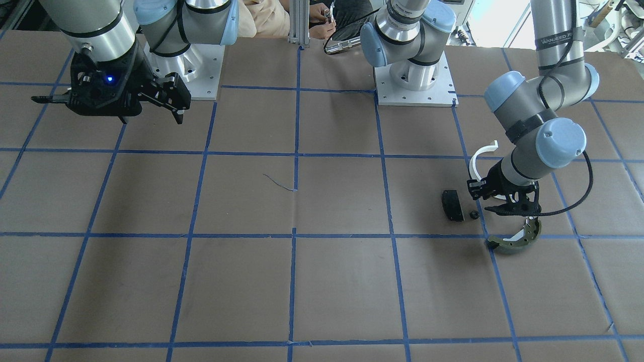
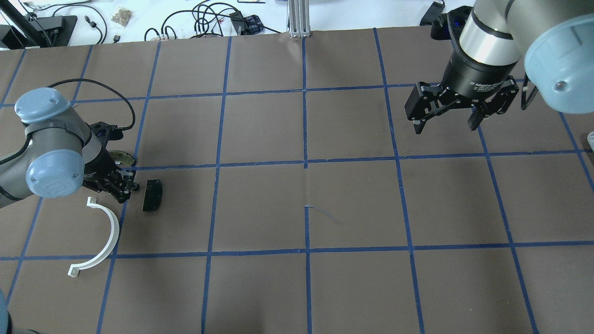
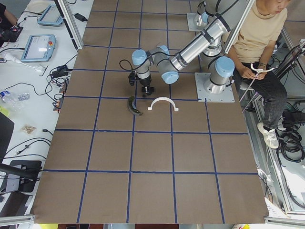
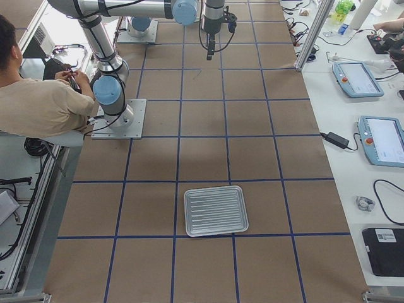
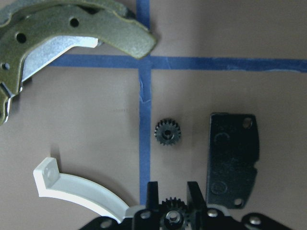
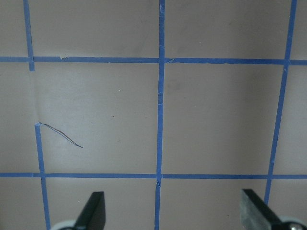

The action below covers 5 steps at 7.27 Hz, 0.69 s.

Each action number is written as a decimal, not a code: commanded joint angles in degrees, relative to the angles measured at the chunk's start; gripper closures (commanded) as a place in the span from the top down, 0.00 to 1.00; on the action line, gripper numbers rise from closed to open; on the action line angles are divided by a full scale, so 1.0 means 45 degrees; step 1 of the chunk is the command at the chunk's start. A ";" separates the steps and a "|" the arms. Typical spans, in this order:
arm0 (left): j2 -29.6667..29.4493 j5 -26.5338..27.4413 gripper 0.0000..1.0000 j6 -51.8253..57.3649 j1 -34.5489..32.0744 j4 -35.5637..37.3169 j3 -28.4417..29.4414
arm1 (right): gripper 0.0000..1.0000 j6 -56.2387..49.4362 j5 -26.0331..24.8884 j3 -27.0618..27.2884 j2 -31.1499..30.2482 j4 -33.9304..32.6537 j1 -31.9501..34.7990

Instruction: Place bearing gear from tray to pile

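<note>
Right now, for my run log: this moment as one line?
gear: lying beside black pad | left fingers: closed on a second gear | right fingers: open, empty

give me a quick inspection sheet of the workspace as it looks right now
surface: table under brown sheet with blue tape grid; thin dark mark near centre
job's things: small black gear lies beside the black pad, not touching; white half-ring and olive brake shoe close by; tray far off, no parts seen in it
clutter: nothing seen
grippers: left gripper low over the pile, closed on a second gear; right gripper open, raised, holding nothing
cables: black cable loops from the left wrist
surroundings: seated person; pendants; loose cables on the bench
</note>
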 commanded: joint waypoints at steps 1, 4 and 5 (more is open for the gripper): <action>-0.0171 -0.0232 0.15 0.0086 0.0045 0.0032 -0.0011 | 1.00 0.0000 -0.0096 -0.0089 0.0004 -0.0079 0.0000; -0.0289 -0.0506 0.27 0.0086 0.0065 0.0033 -0.0030 | 1.00 0.0000 -0.0096 -0.0109 -0.0015 -0.0079 0.0000; -0.0250 -0.0487 0.84 0.0105 0.0065 -0.0006 -0.0049 | 1.00 0.0000 -0.0097 -0.0109 -0.0015 -0.0079 0.0000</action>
